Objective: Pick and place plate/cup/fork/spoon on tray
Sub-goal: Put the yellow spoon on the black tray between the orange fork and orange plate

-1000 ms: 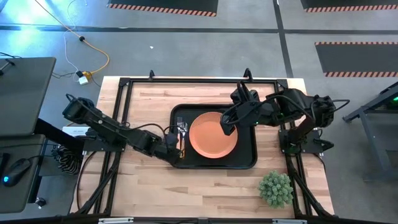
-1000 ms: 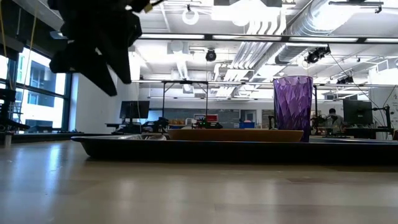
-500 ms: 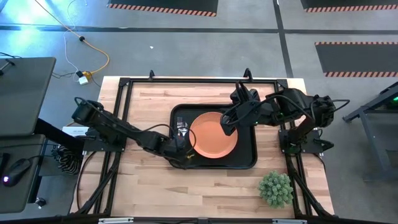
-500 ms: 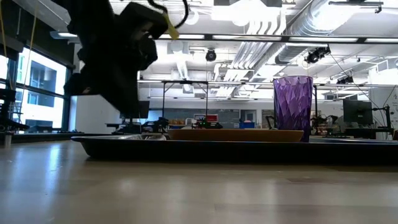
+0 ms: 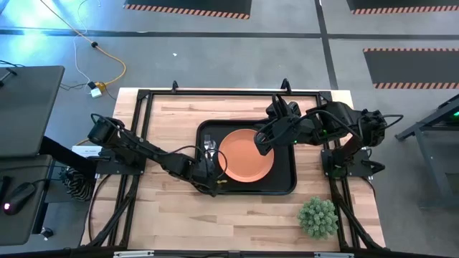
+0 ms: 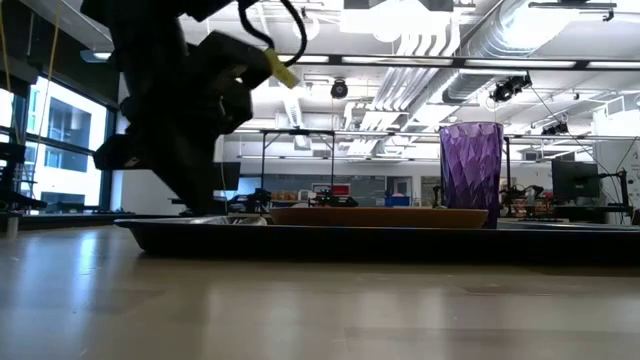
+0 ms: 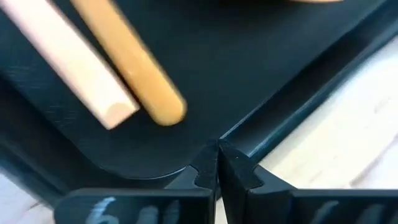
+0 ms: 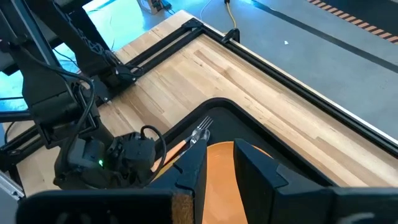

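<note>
Cup only in low view; prob. on tray.

1. Wooden table, light butcher-block top, bordered by a black metal frame.
2. Small green potted plant, near the table's front right corner.
3. Yellow cable on the grey floor.
4. Striped floor mats.

Wooden table: tray, plant.
</note>
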